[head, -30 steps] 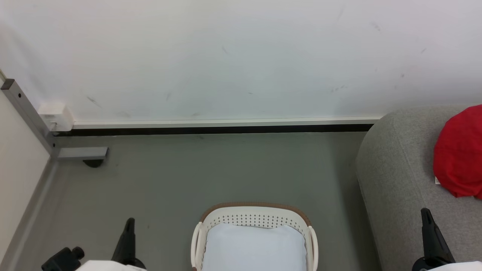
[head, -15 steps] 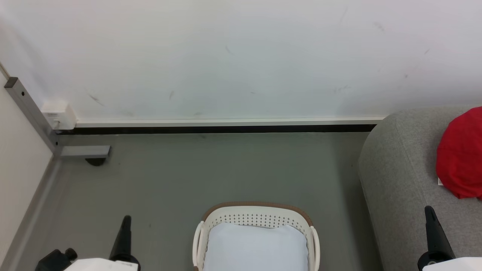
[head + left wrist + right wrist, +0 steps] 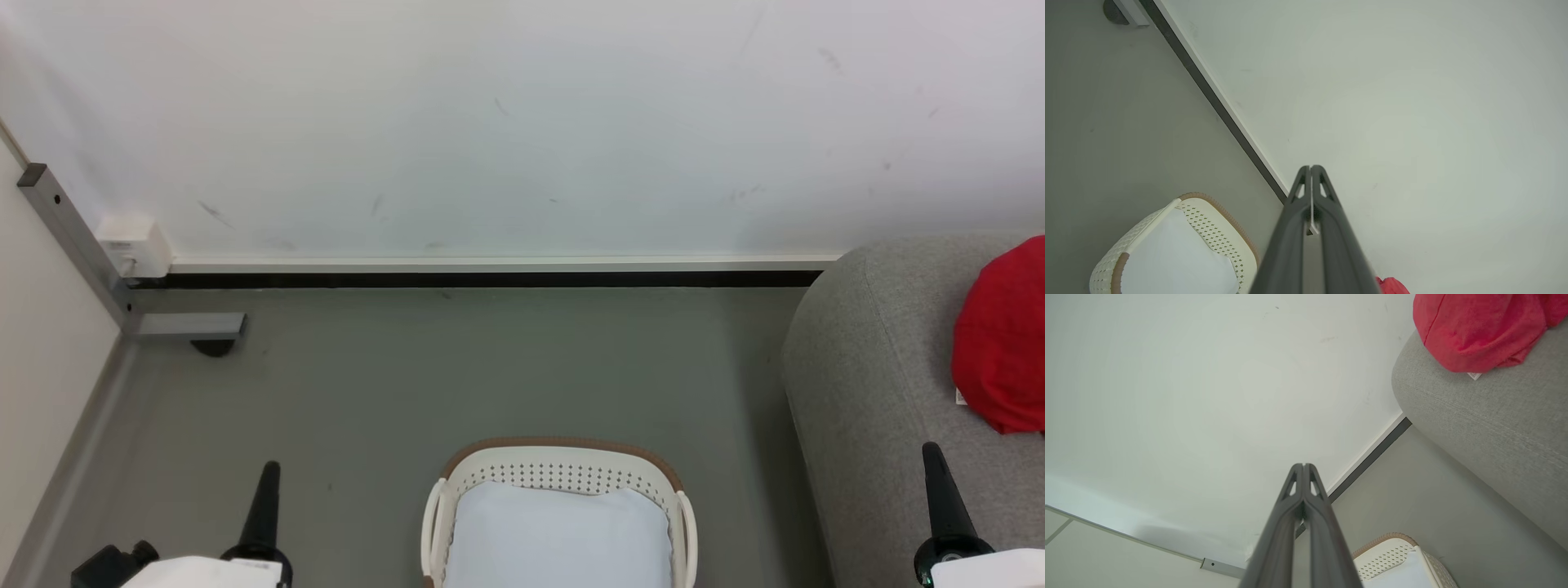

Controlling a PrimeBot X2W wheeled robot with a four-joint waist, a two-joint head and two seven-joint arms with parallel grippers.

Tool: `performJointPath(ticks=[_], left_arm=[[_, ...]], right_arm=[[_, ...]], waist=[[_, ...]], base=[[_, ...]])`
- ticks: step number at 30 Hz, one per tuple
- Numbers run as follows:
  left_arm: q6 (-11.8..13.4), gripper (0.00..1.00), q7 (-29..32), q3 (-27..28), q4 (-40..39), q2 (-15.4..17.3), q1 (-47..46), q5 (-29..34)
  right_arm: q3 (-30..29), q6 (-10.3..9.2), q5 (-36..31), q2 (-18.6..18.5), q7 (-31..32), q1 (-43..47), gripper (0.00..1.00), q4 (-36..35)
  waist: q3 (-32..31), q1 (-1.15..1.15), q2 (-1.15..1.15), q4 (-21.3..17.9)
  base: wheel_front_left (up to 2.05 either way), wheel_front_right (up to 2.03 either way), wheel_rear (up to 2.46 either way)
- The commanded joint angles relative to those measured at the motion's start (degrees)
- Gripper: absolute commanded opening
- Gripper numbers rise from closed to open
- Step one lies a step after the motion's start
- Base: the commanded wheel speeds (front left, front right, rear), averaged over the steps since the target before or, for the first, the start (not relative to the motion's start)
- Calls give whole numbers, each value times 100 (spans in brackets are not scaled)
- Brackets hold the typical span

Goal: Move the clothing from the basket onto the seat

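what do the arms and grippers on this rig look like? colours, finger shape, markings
The left gripper and right gripper match: two long matte black fingers tapering to a narrow tip, each with a triangular cut-out near the tip. They rise from a round black collar on a white forearm shell. A black knobbed block sits beside the left wrist.

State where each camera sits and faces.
Head view: on the head, looking forward and down at basket and sofa; left gripper and right gripper at bottom corners.
Left wrist view: on that wrist, along the shut left gripper toward wall.
Right wrist view: on that wrist, along the shut right gripper toward wall and jersey.
All show the basket.
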Motion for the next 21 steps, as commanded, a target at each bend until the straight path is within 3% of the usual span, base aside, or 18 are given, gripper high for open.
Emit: performJointPath(ticks=[1, 21], left_arm=[[4, 0, 26, 40, -61, 28, -118, -116], [5, 0, 313, 145, -152, 18, -132, -1160]], right_arm=[[-52, -7, 115, -25, 30, -82, 0, -23], [-212, -10, 1118, 71, 321, -171, 0, 58]], waist=[[0, 0, 0, 3], [10, 0, 0, 73]], base=[[0, 0, 0], [0, 0, 0]])
